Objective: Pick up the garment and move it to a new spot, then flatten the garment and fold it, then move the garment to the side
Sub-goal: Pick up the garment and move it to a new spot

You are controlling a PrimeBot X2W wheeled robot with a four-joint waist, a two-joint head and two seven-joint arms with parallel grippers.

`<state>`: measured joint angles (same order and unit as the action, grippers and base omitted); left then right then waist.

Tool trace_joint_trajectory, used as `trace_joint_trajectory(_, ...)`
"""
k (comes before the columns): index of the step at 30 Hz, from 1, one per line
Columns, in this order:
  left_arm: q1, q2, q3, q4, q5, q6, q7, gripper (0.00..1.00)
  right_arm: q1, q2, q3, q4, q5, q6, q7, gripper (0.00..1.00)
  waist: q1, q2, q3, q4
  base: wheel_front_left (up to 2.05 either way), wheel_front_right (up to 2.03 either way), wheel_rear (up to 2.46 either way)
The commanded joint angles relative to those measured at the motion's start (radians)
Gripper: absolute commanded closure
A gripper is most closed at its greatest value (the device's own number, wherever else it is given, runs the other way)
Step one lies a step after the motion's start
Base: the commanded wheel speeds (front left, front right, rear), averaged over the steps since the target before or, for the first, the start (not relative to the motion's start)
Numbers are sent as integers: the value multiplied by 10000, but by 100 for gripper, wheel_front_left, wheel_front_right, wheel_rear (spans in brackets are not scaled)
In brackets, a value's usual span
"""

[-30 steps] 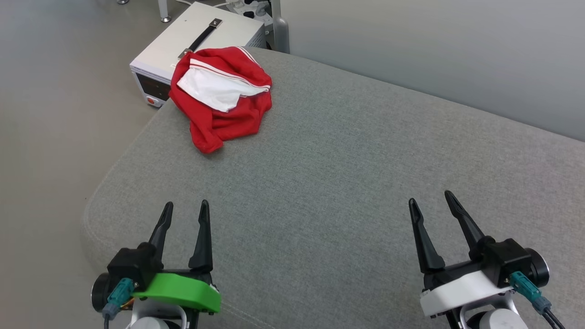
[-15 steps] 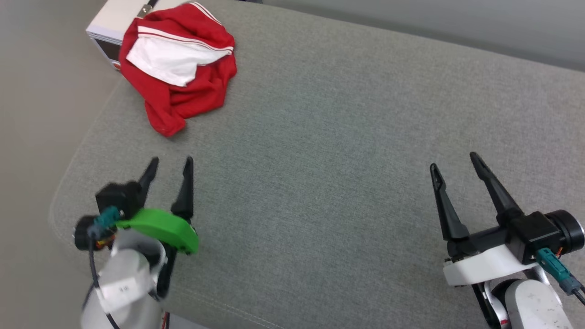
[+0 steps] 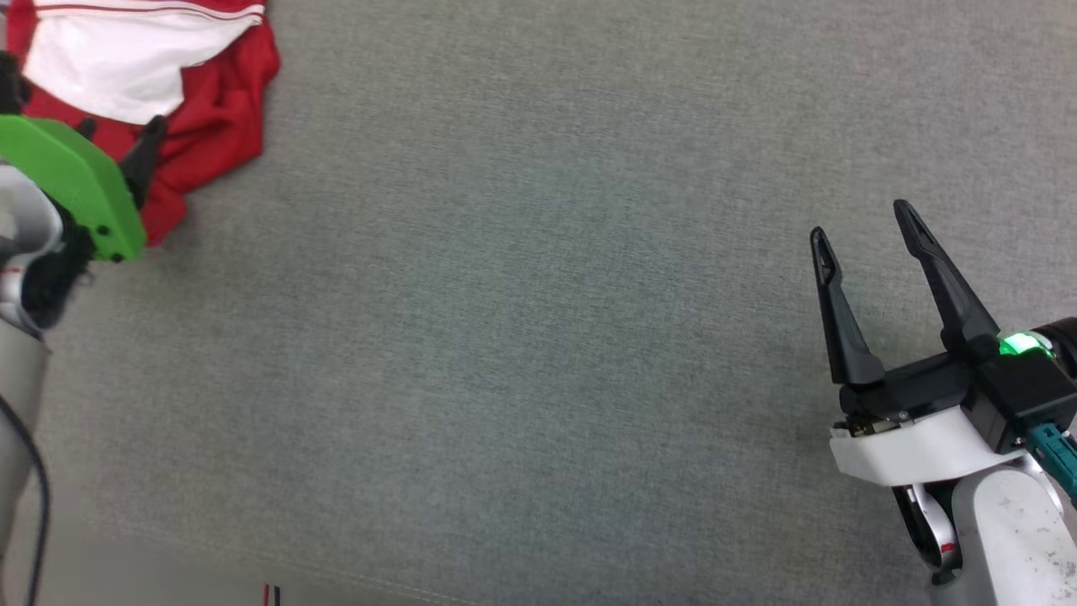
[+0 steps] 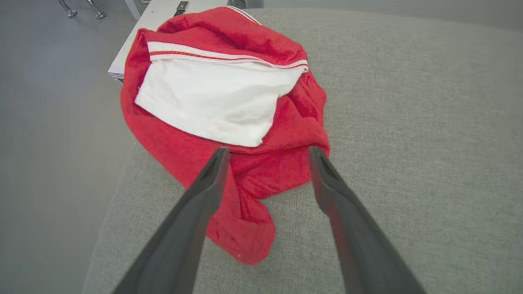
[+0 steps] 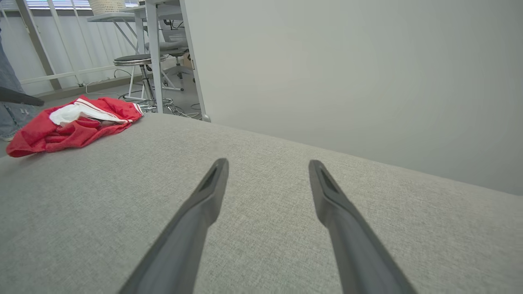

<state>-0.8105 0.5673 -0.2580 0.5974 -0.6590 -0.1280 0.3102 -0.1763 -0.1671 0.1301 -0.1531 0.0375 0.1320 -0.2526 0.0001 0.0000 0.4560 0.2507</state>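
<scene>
The garment is a crumpled red heap with a white sleeve and red-white striped trim, lying at the far left corner of the grey cushion. In the left wrist view the garment lies just beyond my fingertips, and its near red fold shows between them. My left gripper, with its green mount, hangs open over the heap's near edge, holding nothing; it reads open in the left wrist view. My right gripper stands open over bare cushion at the lower right, far from the garment, and shows open along its own fingers.
A white box-shaped device stands on the floor just past the cushion's far left corner. A pale wall runs behind the cushion. A stool and table legs stand beyond the garment. The cushion's left edge drops to the floor.
The head camera has tilted down, so the whole picture shifted. My left gripper has travelled forward to the garment's near edge. Both grippers remain open.
</scene>
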Motion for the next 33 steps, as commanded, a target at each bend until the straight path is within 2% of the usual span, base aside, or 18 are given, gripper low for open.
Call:
trace_joint_trajectory(1, -368, 389, -167, 138, -164, -25, 437, 0, -194, -7, 17, -98, -72, -13, -92, 0, -1, 0, 979, -946, 0, 0, 0)
trace_joint_trajectory(5, -984, 919, -488, 485, -874, -26, 1502, 0, -279, 20, 40, -186, -105, -13, -92, 0, -1, 0, 1346, -1218, 0, 0, 0)
trace_joint_trajectory(9, -1400, 1168, -642, 927, -1390, -26, 2245, 0, -361, 3, 73, -257, -148, -13, -92, 0, -1, 0, 1680, -1386, 0, 0, 0)
trace_joint_trajectory(15, -1967, 1265, -815, 1739, -1549, -26, 2387, 0, -571, -54, 126, -362, -218, -13, -92, 0, -1, 0, 2090, -1547, 0, 0, 0)
trace_joint_trajectory(19, -2067, 1131, -1090, 2225, -1747, -26, 2658, 0, -597, -62, 80, -349, -255, -13, -92, 0, -1, 0, 2158, -1567, 0, 0, 0)
trace_joint_trajectory(20, -2050, 1089, -1173, 2308, -1846, -26, 2835, 7, -593, -55, 65, -334, -266, -13, -92, 0, -1, 0, 2148, -1560, 0, 0, 0)
trace_joint_trajectory(21, -2026, 1033, -1260, 2374, -2013, -26, 3064, 100, -586, -48, 45, -311, -277, -13, -92, 0, -1, 0, 2127, -1546, 0, 0, 0)
trace_joint_trajectory(23, -1958, 965, -1405, 2403, -2316, -26, 3382, 100, -573, -30, 13, -244, -299, -13, -92, 0, -1, 0, 2043, -1506, 0, 0, 0)
trace_joint_trajectory(26, -1870, 993, -1517, 2338, -2606, -26, 3292, 100, -593, -8, 0, -151, -312, -13, -92, 0, -1, 0, 1845, -1439, 0, 0, 0)
trace_joint_trajectory(29, -1801, 1084, -1582, 2178, -2833, -26, 2865, 100, -622, 21, 4, -39, -296, -13, -92, 0, -1, 0, 1544, -1386, 0, 0, 0)
trace_joint_trajectory(33, -1774, 1356, -1718, 1878, -2774, -26, 1765, 100, -621, 136, 6, 147, -215, -13, -92, 0, -1, 0, 989, -1369, 0, 0, 0)
